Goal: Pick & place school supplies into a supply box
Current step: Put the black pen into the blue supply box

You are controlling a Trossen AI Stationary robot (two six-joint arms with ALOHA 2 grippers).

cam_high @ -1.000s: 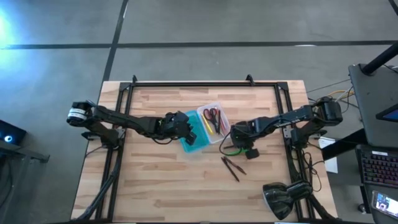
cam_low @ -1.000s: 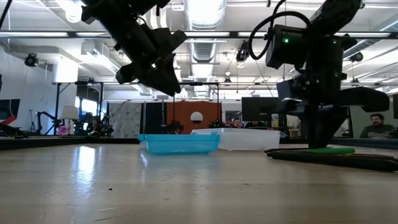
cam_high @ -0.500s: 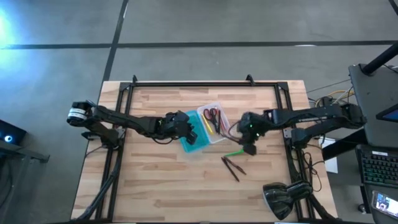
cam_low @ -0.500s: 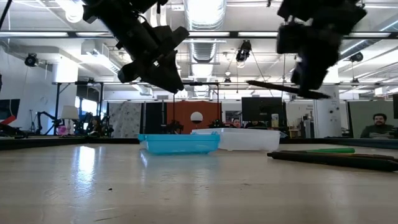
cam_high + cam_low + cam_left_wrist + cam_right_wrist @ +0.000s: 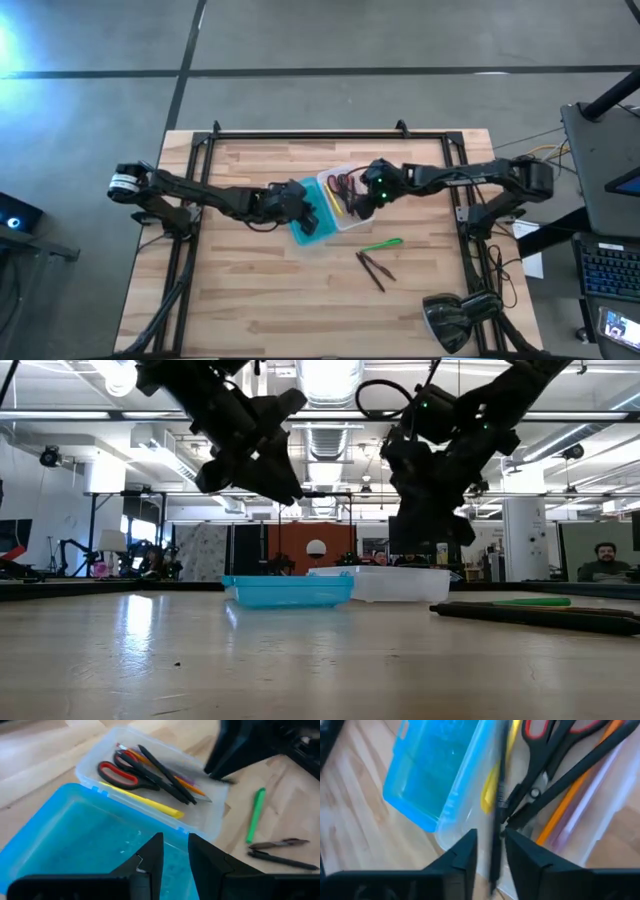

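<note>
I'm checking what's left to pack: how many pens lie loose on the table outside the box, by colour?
Green pen: 1
Dark brown pens: 2
Total: 3

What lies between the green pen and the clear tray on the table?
Nothing: in the high view, only bare wood separates the green pen from the clear tray.

Robotics lab/workshop: exposed ceiling ducts (image 5: 330,380), monitors (image 5: 415,535), other robot rigs (image 5: 75,550), concrete floor (image 5: 300,40).
</note>
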